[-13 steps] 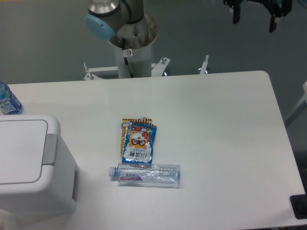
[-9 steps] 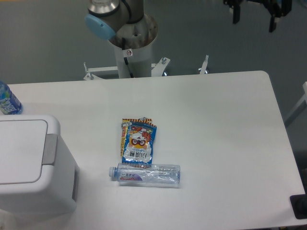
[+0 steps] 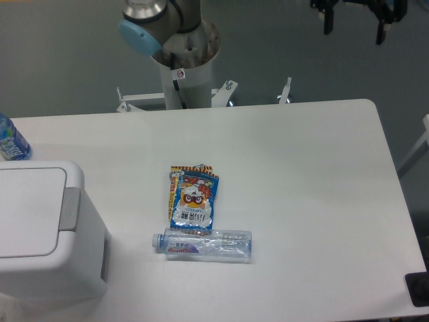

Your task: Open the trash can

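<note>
The trash can [image 3: 40, 231] is a large white boxy bin at the table's left front, its flat lid down, with a grey push bar [image 3: 69, 209] on its right side. My gripper [image 3: 354, 25] hangs high at the top right, far from the trash can, beyond the table's back edge. Its two black fingers [image 3: 328, 22] stand apart and hold nothing.
A clear plastic bottle [image 3: 203, 243] lies on its side mid-table. A blue snack packet [image 3: 193, 197] lies just behind it. A blue-labelled bottle [image 3: 11, 139] stands at the left edge behind the trash can. The arm's base column [image 3: 181, 64] stands behind the table.
</note>
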Action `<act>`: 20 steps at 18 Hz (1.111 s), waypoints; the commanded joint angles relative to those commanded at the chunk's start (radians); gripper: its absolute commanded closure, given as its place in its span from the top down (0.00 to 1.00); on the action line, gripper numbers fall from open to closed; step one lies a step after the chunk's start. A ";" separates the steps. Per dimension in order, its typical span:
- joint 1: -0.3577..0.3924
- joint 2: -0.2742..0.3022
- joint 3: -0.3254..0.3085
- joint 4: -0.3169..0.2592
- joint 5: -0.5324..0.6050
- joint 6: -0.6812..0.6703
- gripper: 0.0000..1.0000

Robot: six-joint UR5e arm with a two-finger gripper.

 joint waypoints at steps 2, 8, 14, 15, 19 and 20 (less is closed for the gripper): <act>-0.043 0.000 -0.026 0.048 0.002 -0.117 1.00; -0.210 -0.018 -0.068 0.186 0.003 -0.391 1.00; -0.347 -0.072 -0.063 0.295 -0.003 -0.717 1.00; -0.373 -0.086 -0.058 0.315 -0.003 -0.740 1.00; -0.457 -0.117 -0.049 0.342 -0.002 -0.838 1.00; -0.477 -0.121 -0.049 0.342 -0.002 -0.862 1.00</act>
